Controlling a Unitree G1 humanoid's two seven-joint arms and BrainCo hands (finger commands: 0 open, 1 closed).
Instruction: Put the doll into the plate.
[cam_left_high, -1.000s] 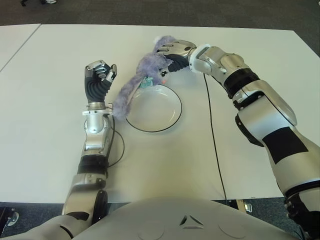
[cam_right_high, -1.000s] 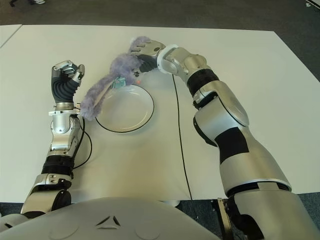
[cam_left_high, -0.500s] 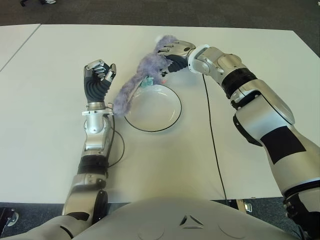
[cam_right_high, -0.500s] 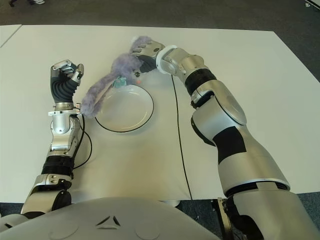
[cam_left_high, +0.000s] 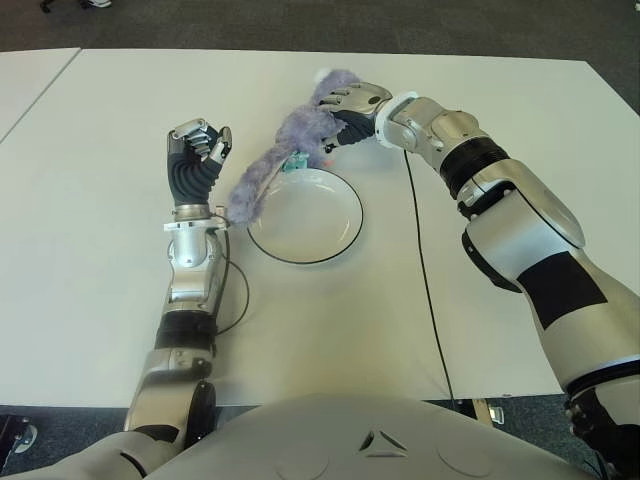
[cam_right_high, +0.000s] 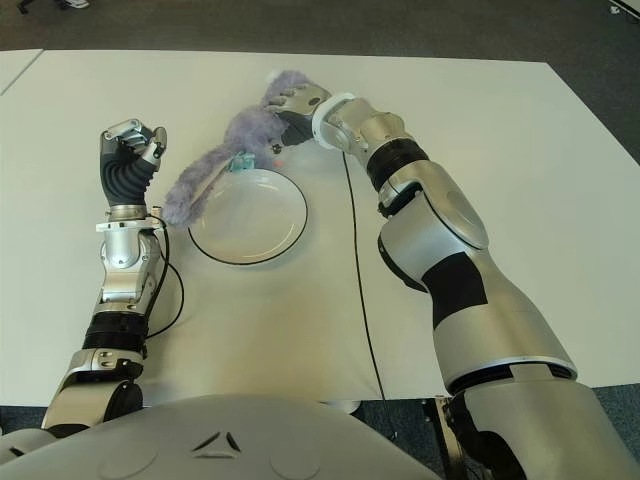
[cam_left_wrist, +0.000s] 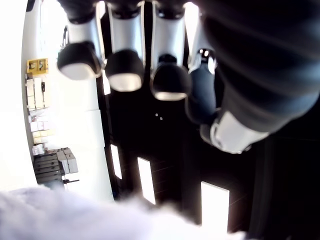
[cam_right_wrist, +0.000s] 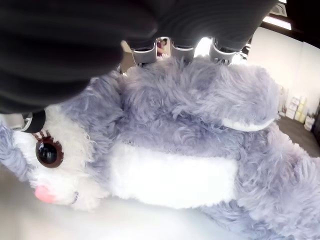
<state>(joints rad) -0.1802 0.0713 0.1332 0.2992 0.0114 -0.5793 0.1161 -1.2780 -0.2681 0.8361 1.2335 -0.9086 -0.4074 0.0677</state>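
A fluffy purple doll (cam_left_high: 300, 135) with long ears lies across the far-left rim of the white plate (cam_left_high: 312, 222). Its ears trail down past the plate's left side. My right hand (cam_left_high: 350, 103) reaches in from the right and is cupped open over the doll's body, just beyond the plate. The right wrist view shows the doll (cam_right_wrist: 170, 150) close up, with fingers (cam_right_wrist: 172, 47) curled over its back and its face turned down. My left hand (cam_left_high: 198, 150) stands upright to the left of the ears with its fingers (cam_left_wrist: 122, 70) curled on nothing.
A thin black cable (cam_left_high: 425, 270) runs along the white table (cam_left_high: 520, 120) from the right hand toward the near edge. Another cable loops beside my left forearm (cam_left_high: 240, 290). Dark floor lies beyond the table's far edge.
The doll's dangling ears have risen slightly and shifted a little with the right hand. The left hand has stayed where it was.
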